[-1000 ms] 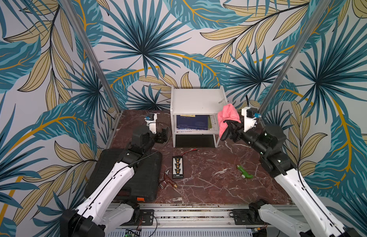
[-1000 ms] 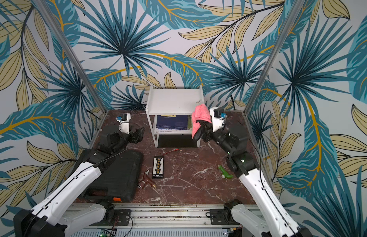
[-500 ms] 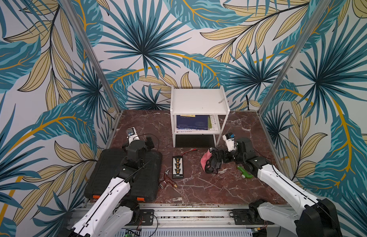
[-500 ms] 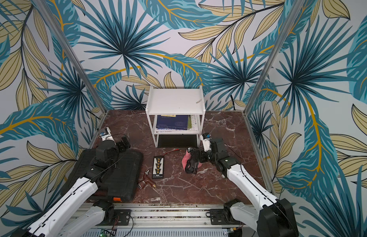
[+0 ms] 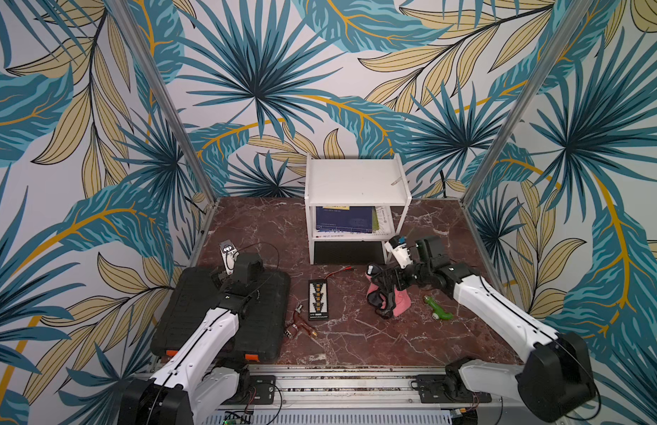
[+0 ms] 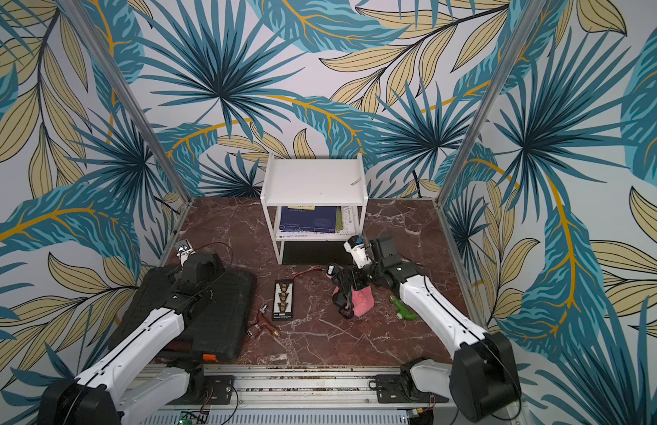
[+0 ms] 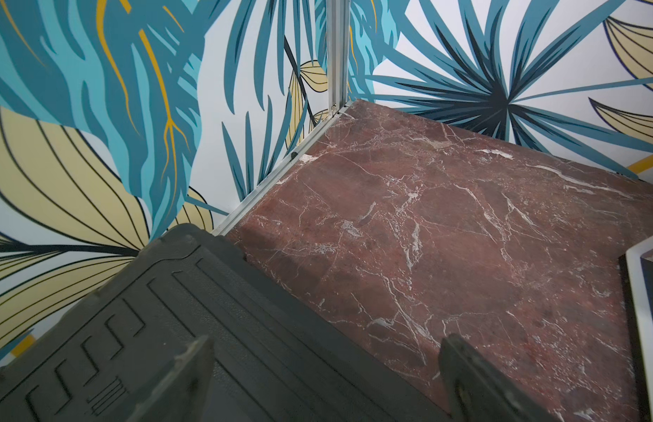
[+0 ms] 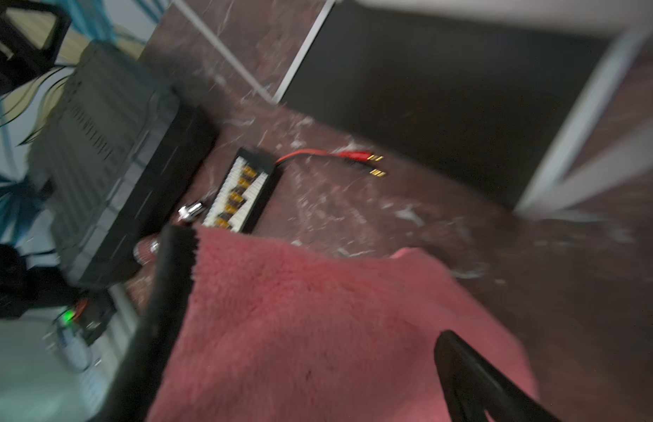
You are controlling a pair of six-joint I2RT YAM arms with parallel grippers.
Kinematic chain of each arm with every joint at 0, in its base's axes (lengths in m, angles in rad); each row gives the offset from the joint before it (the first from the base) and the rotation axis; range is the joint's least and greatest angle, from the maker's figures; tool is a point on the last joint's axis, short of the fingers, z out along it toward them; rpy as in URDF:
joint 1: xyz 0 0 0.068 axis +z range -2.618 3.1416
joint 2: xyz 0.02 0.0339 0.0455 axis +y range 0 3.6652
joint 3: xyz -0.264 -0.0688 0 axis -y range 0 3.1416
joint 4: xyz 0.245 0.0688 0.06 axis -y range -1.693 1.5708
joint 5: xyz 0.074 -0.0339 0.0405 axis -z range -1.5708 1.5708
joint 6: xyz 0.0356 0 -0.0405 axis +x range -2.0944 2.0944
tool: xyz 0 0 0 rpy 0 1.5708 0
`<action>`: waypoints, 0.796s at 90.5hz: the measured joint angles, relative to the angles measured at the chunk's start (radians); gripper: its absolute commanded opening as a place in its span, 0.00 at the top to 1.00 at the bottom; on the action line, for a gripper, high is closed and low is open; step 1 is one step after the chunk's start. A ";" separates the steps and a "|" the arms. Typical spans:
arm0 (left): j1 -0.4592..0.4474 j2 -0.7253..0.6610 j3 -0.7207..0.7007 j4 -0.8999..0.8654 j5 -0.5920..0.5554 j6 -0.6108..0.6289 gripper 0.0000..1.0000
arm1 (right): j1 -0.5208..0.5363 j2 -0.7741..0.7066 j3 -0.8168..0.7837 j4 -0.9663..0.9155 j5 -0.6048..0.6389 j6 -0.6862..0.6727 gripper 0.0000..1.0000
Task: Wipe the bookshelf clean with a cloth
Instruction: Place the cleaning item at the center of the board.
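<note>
1 cloth (image 5: 402, 303) lies between the wide-spread jaws of the right gripper (image 8: 310, 285); 1 bookshelf (image 5: 356, 180) stands beyond. The left gripper (image 7: 327, 339) gapes empty above the edge of 1 black case (image 7: 135, 310), open marble (image 7: 427, 219) ahead.

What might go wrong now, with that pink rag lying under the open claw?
The right gripper stands open with the crumpled cloth between its fingers; a finger might snag the dark trim and drag it along. The green toy lies close beside that arm and might get knocked.
</note>
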 measured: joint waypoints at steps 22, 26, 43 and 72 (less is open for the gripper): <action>0.005 -0.004 0.003 -0.011 0.029 -0.005 0.00 | -0.121 -0.261 -0.242 0.167 -0.058 0.412 0.00; 0.005 -0.010 0.009 -0.018 0.082 -0.002 0.00 | -0.126 -0.319 -0.243 0.240 -0.058 0.473 0.01; -0.085 -0.024 0.020 0.108 0.545 0.023 0.00 | -0.133 -0.388 -0.256 0.469 -0.070 0.594 0.00; -0.691 0.395 0.182 0.502 1.003 0.152 0.00 | -0.138 -0.297 -0.267 0.478 -0.029 0.664 0.00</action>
